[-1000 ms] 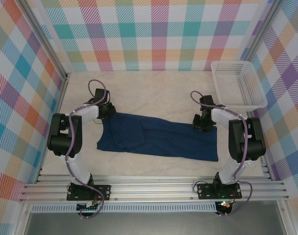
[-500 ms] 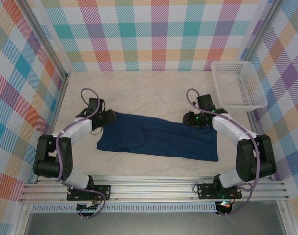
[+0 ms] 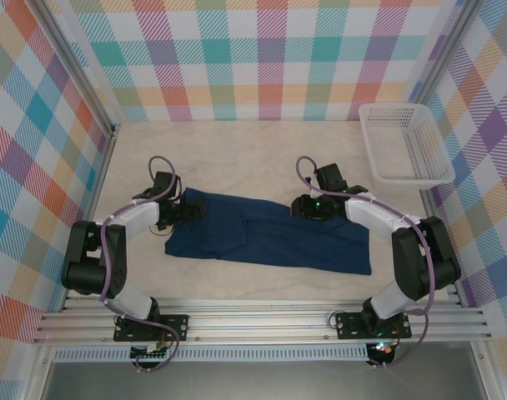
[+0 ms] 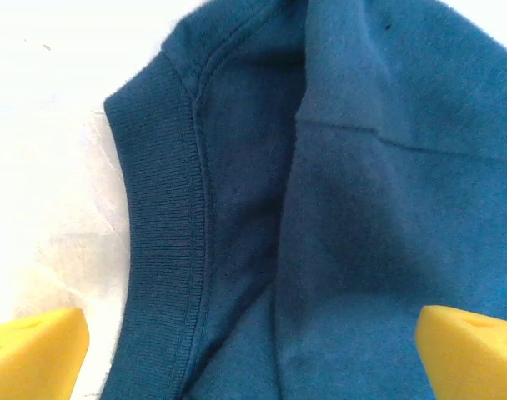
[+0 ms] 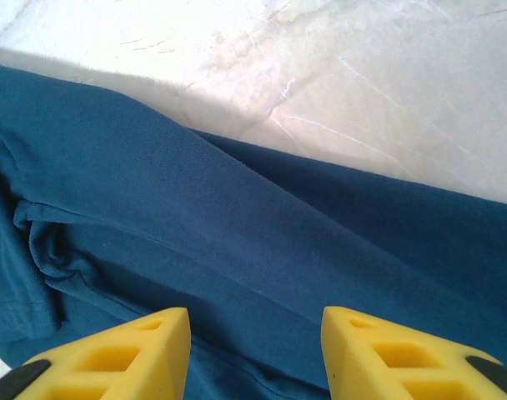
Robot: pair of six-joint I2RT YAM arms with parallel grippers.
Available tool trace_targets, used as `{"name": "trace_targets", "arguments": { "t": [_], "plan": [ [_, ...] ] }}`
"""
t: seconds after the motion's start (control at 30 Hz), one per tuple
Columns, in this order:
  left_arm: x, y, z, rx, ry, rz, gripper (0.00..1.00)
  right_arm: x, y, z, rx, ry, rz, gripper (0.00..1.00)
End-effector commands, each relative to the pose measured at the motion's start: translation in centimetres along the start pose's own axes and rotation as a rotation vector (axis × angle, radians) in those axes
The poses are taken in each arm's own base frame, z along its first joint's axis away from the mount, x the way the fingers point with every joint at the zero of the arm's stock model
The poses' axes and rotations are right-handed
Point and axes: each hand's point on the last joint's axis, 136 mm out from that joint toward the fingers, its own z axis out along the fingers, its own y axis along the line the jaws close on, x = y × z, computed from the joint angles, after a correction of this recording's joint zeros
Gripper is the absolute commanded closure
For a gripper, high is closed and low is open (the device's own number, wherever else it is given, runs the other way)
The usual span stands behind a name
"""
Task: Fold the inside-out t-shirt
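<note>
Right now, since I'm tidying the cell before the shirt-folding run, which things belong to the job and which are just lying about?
Belongs to the job: navy t-shirt, spread on the table; left gripper and right gripper, both open above it.
Just lying about: white mesh basket, far right corner, apart from the shirt.

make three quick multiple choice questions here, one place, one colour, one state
1. Where does the white basket stand? A) near left corner B) near right corner C) far right corner of the table
2. What colour is the t-shirt? A) navy blue B) red C) white
3. How are the left gripper's jaws? A) shut on cloth B) wide open above the t-shirt C) holding the basket
Answers: 1 C, it sits at the far right; 2 A, the cloth is dark blue; 3 B, its yellow fingers stand far apart.
</note>
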Motion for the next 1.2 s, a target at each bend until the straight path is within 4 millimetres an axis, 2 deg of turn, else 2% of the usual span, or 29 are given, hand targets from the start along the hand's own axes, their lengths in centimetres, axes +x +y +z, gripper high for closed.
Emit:
{"name": "trace_targets", "arguments": {
  "t": [0.0, 0.23, 0.37, 0.6, 0.77, 0.83, 1.17],
  "plan": [
    [0.0, -0.3, 0.4, -0.014, 0.042, 0.055, 0.00, -1.0, 1.2, 0.0, -0.046, -0.019, -0.027, 0.55],
    [1.7, -2.3, 1.4, 0.080, 0.126, 0.072, 0.01, -0.4, 0.8, 0.4, -0.045, -0.016, -0.016, 0.55],
    [3.0, -3.5, 1.4, 0.108, 0.161, 0.104, 0.07, -0.3, 0.7, 0.6, -0.042, -0.013, -0.011, 0.55],
    [3.5, -4.8, 0.4, 0.134, 0.136, 0.139, 0.18, -0.4, 0.8, 0.8, -0.047, -0.009, -0.004, 0.55],
    [4.0, -4.9, 1.1, 0.140, 0.158, 0.139, 0.27, -0.3, 0.9, 0.9, -0.053, -0.003, 0.004, 0.55],
    [4.4, -4.8, 1.5, 0.139, 0.174, 0.135, 0.32, -0.2, 0.8, 0.9, -0.049, -0.005, 0.006, 0.55],
    [4.6, -6.7, 1.3, 0.250, 0.179, 0.111, 0.76, 0.0, 0.5, 0.9, -0.038, 0.000, 0.010, 0.55]
  ]
}}
